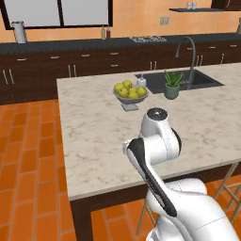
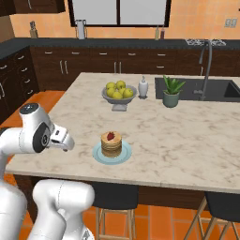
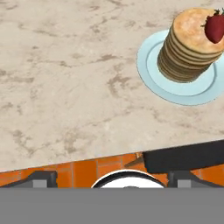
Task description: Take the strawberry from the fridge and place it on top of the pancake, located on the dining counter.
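The strawberry (image 2: 110,136) (image 3: 215,27) lies on top of the pancake (image 2: 111,145) (image 3: 190,46), a short tan stack on a pale blue plate (image 2: 99,155) (image 3: 153,74). The plate stands near the front edge of the dining counter (image 2: 187,140) (image 1: 94,132). My gripper (image 3: 113,178) is open with nothing between its fingertips (image 3: 43,178). It hangs just off the counter's front edge, to the left of the plate and apart from it. In the right base view the white hand (image 2: 61,137) sits left of the stack. The fridge is out of view.
A bowl of yellow-green fruit (image 2: 119,93), a white bottle (image 2: 143,87) and a potted plant (image 2: 172,91) stand farther back on the counter, beside the sink (image 2: 197,89) with its tall faucet. Dark stools (image 2: 115,194) sit under the front edge, over orange tile floor.
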